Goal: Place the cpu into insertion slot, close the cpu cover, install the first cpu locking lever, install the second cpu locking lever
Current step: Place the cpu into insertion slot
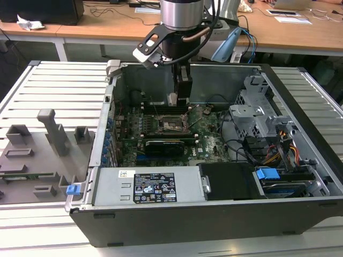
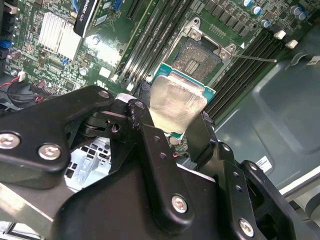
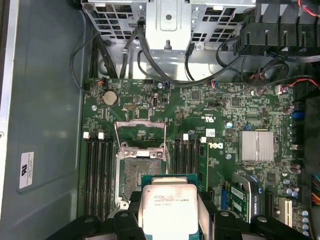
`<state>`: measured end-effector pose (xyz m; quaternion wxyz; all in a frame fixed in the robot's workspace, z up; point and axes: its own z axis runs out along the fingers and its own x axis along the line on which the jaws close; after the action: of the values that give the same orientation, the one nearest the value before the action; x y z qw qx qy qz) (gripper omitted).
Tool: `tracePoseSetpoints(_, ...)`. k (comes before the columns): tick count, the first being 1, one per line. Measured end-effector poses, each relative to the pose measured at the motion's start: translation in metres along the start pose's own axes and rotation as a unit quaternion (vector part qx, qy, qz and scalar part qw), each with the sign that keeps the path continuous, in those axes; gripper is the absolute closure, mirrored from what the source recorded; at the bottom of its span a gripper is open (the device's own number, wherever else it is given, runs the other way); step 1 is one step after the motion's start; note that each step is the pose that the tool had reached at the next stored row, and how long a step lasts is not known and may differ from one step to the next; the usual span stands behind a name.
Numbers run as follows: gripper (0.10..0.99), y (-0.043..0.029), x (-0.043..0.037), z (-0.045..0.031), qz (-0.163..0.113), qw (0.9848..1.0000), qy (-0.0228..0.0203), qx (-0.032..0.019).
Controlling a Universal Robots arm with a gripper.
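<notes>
My gripper [image 2: 172,112] is shut on the cpu [image 2: 177,102], a small square chip with a smeared silvery top and a green edge, pinched by two opposite sides between black fingers [image 2: 145,117]. In the first wrist view the cpu [image 3: 169,207] hangs level above the green board, partly over one edge of the insertion slot [image 3: 136,177], whose dark centre lies bare. The cpu cover [image 3: 140,123], a thin metal frame, stands flipped up at the slot's far side. In the exterior view the gripper [image 1: 179,95] holds the cpu [image 1: 172,100] a little above the insertion slot [image 1: 172,124] inside the open case.
Long black memory slots [image 3: 97,175] flank the socket on both sides. A finned heatsink [image 3: 256,146], a black card [image 1: 166,145], a drive cage with cables [image 1: 257,115] and the power supply [image 1: 153,187] fill the case. Grey fixtures [image 1: 48,134] sit at the exterior view's left.
</notes>
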<state>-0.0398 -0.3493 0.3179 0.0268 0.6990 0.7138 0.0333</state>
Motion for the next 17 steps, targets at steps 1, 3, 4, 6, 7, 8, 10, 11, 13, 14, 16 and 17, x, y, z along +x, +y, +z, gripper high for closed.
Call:
tracePoseSetpoints(1,0.561,0.0,0.0,0.0005,0.0,1.0,0.0,0.0)
tracePoseSetpoints(3,0.561,-0.0002,0.0,0.0018,0.0,1.0,0.0,0.0)
tracePoseSetpoints(4,0.561,-0.0002,0.0,0.0022,0.0,1.0,0.0,0.0)
tracePoseSetpoints(6,0.561,-0.0003,0.0,0.0032,0.0,1.0,0.0,0.0)
tracePoseSetpoints(7,0.561,-0.0003,0.0,0.0034,0.0,1.0,0.0,0.0)
tracePoseSetpoints(8,0.561,-0.0003,0.0,0.0037,0.0,1.0,0.0,0.0)
tracePoseSetpoints(10,0.561,-0.0004,0.0,0.0044,0.0,1.0,0.0001,0.0)
tracePoseSetpoints(11,0.561,-0.0004,0.0,0.0048,0.0,1.0,0.0001,0.0)
tracePoseSetpoints(13,0.561,-0.0005,0.0,0.0064,0.0,1.0,0.0,0.0)
tracePoseSetpoints(14,0.561,-0.0016,0.0,0.0078,0.0,1.0,0.0,0.0)
tracePoseSetpoints(16,0.561,-0.0018,0.0004,0.0096,0.0,1.0,0.0,0.0)
tracePoseSetpoints(17,0.561,-0.0023,0.0004,0.0109,0.0,1.0,0.0,0.0)
